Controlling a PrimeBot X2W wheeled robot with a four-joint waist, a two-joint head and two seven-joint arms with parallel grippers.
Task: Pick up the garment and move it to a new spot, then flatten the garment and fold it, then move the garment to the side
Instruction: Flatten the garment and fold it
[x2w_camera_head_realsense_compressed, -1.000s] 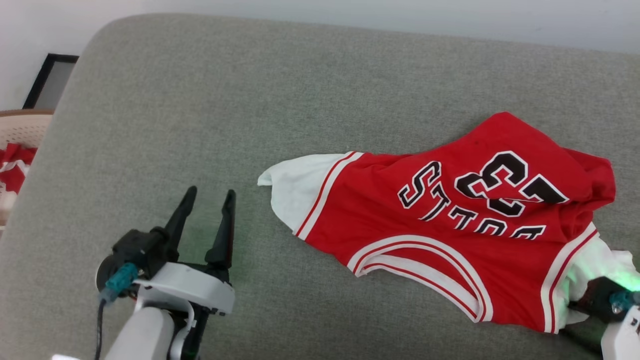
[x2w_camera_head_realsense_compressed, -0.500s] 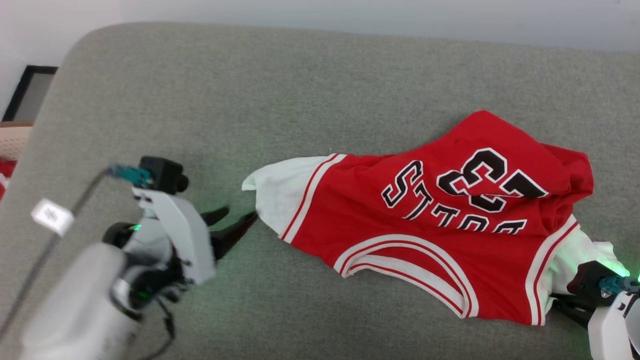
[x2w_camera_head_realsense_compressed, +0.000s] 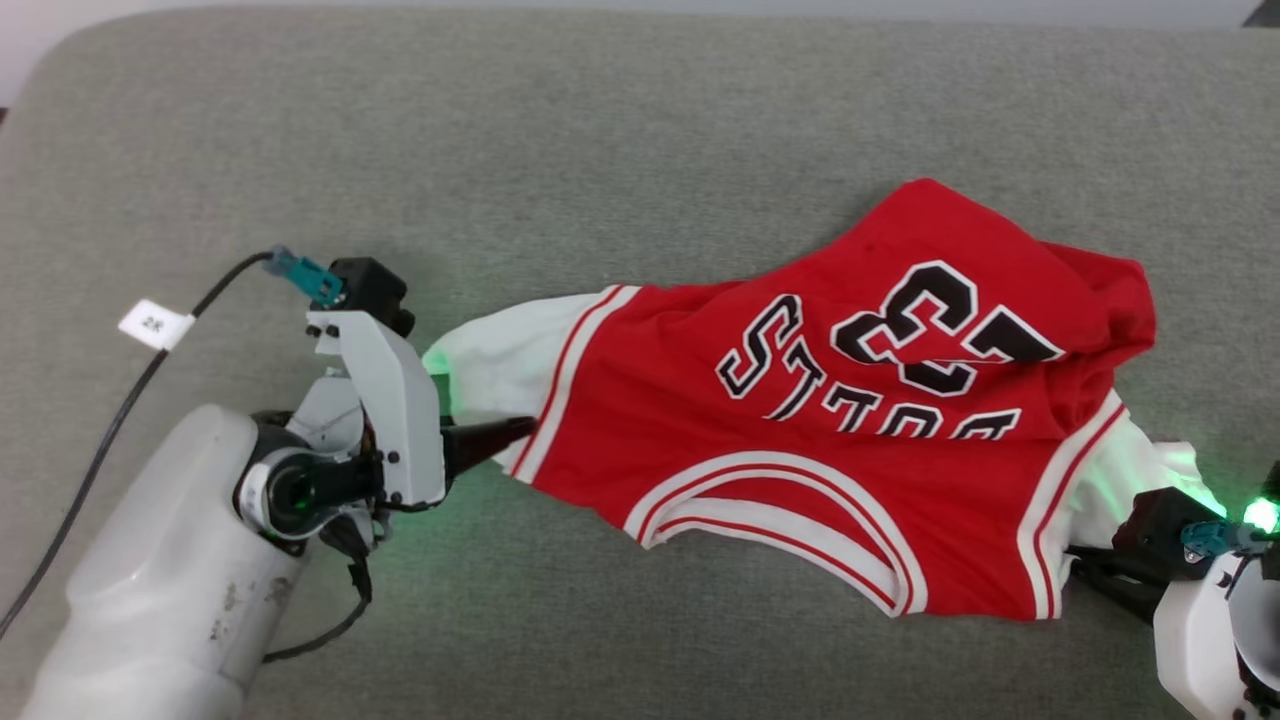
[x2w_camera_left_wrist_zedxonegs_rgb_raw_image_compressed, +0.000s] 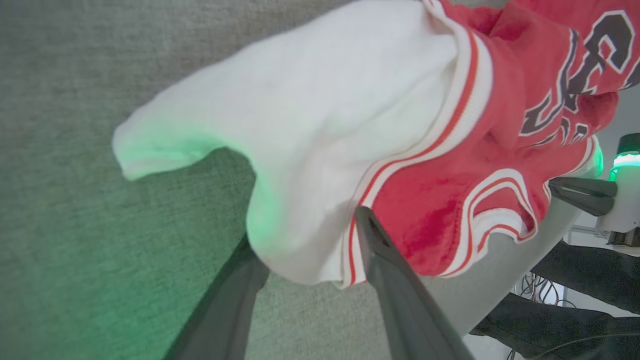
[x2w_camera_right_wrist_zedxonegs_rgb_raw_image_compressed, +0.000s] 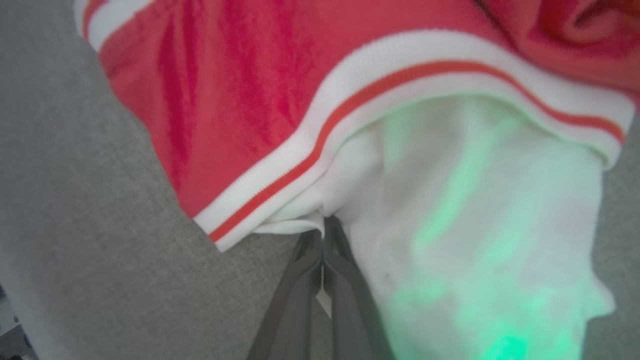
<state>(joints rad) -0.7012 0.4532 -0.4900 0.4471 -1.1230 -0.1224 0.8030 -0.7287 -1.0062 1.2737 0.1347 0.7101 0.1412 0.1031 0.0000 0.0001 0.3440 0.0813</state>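
A grey cloth-covered table top spreads wide, with a rounded corner at the upper left and green-tinted patches on its cloth. A pale background shows behind that corner. In the left wrist view, thin wires lie tangled past the table's edge.

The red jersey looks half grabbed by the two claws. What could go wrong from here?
1. The right claw is shut on only a thin white edge of the jersey, so the cloth might slip out when lifted.
2. The left claw stands open around the white flap beside the striped trim. Closing there may catch just one layer, leaving the jersey hanging twisted.
3. The red cloth is bunched near the number, so wrinkles may carry over.
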